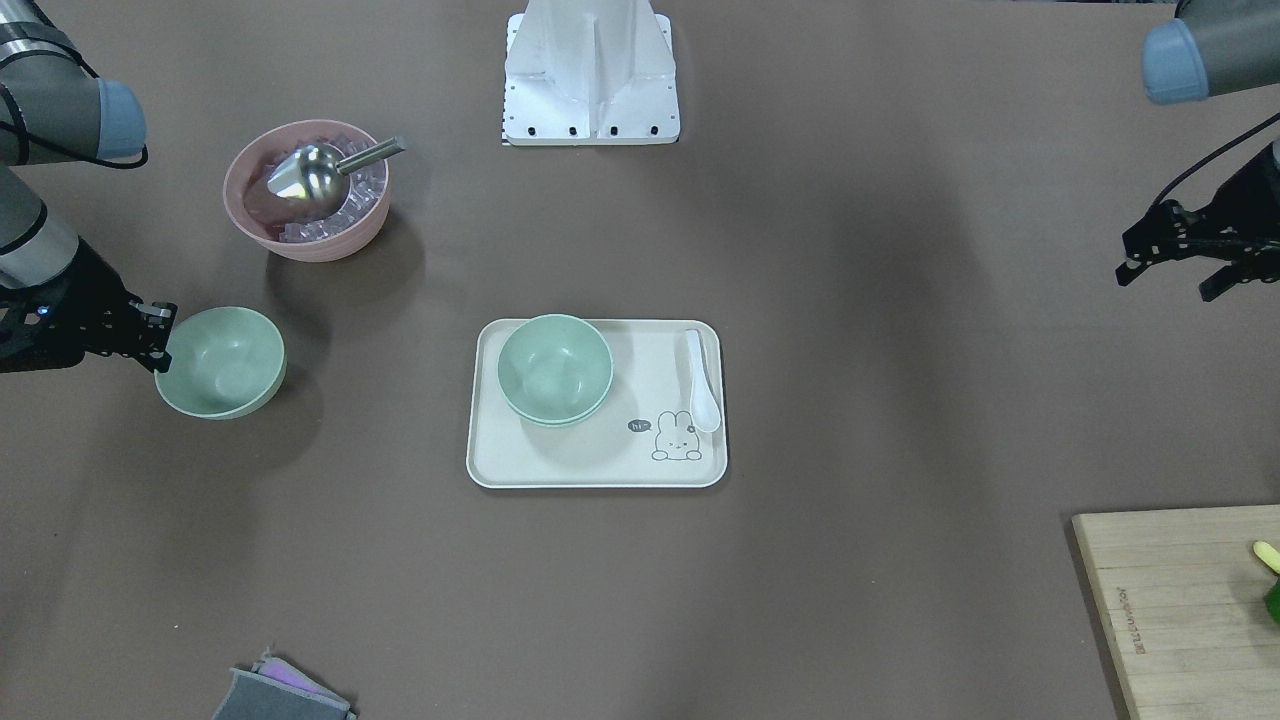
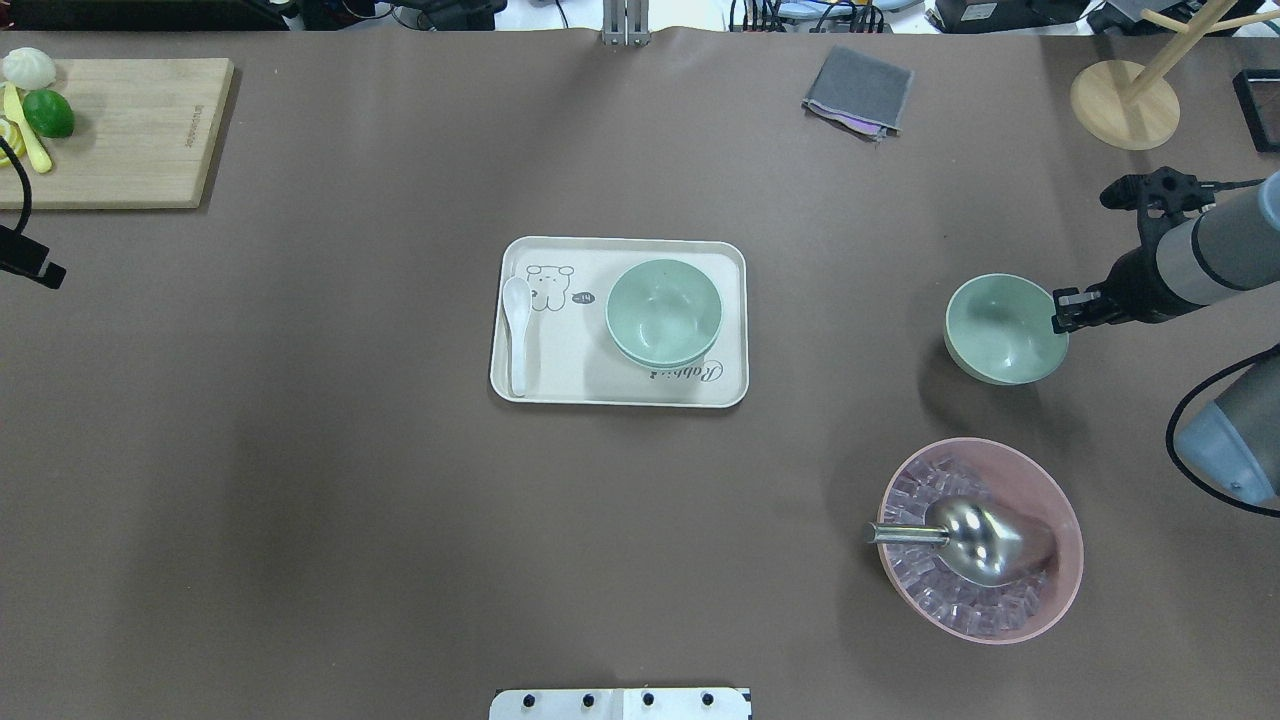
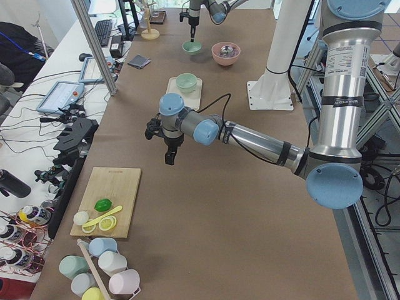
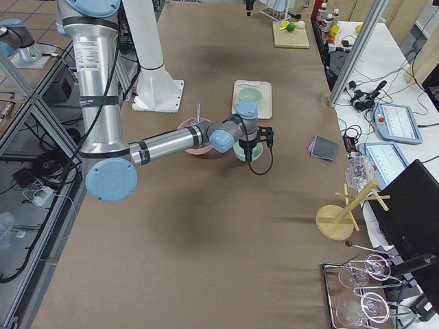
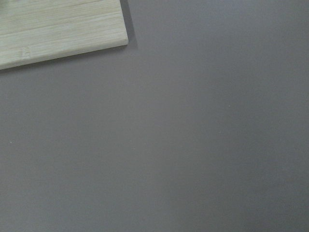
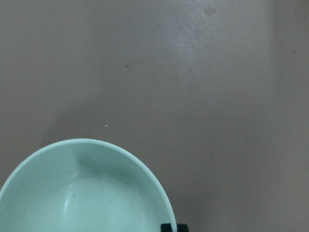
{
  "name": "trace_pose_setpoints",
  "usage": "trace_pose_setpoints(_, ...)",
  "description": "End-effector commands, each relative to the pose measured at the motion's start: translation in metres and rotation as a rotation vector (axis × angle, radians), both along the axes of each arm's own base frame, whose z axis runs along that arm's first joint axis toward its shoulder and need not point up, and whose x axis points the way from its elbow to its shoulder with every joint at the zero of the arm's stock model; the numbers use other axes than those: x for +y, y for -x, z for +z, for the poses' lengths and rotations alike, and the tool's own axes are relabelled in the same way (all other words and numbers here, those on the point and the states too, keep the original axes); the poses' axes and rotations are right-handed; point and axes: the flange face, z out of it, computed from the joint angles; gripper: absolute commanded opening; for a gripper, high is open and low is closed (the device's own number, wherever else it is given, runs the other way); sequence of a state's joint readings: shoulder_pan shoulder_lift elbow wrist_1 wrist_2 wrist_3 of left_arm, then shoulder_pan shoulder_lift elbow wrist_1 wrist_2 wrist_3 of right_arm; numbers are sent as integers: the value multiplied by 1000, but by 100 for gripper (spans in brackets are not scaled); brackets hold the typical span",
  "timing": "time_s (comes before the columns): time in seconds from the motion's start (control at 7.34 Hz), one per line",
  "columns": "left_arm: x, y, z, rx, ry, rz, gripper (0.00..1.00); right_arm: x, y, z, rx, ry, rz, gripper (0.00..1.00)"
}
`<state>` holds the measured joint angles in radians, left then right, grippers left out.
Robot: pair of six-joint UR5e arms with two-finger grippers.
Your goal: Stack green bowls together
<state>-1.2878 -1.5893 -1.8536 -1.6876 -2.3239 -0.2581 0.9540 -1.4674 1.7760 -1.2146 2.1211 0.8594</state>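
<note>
Two green bowls sit nested on the cream tray (image 1: pixel 600 470) at the table's middle, shown in the front view (image 1: pixel 555 368) and the overhead view (image 2: pixel 663 312). The third green bowl (image 1: pixel 222 362) (image 2: pixel 1003 330) is off to the robot's right. My right gripper (image 1: pixel 160 338) (image 2: pixel 1060 310) is shut on its rim, and the bowl looks slightly raised above the table. In the right wrist view the bowl (image 6: pixel 82 193) fills the lower left, with a fingertip (image 6: pixel 181 227) at its rim. My left gripper (image 1: pixel 1168 285) hangs open and empty far to the left, above bare table.
A pink bowl (image 2: pixel 1050 500) with ice cubes and a metal scoop (image 2: pixel 965 538) stands close to the held bowl. A white spoon (image 2: pixel 517 330) lies on the tray. A wooden board (image 2: pixel 120 130) with fruit, a grey cloth (image 2: pixel 858 90) and a wooden stand (image 2: pixel 1125 105) lie at the far edge.
</note>
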Motion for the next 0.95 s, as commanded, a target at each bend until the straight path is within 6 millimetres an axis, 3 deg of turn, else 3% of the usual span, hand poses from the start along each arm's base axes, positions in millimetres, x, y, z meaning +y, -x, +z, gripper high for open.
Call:
trace_pose_setpoints(0.0, -4, 73, 25, -61, -19, 37, 98, -19, 13, -50, -15, 39, 44, 0)
trace_pose_setpoints(0.27, 1, 129, 65, -84, -34, 68, 98, -34, 28, -90, -33, 79, 83, 0)
trace_pose_setpoints(0.54, 5, 158, 106, -86, -2, 61, 98, -44, 56, -144, -47, 117, 98, 0)
trace_pose_setpoints(0.82, 6, 159, 108, -84, 1, 58, 98, -42, 88, -193, -94, 177, 140, 0)
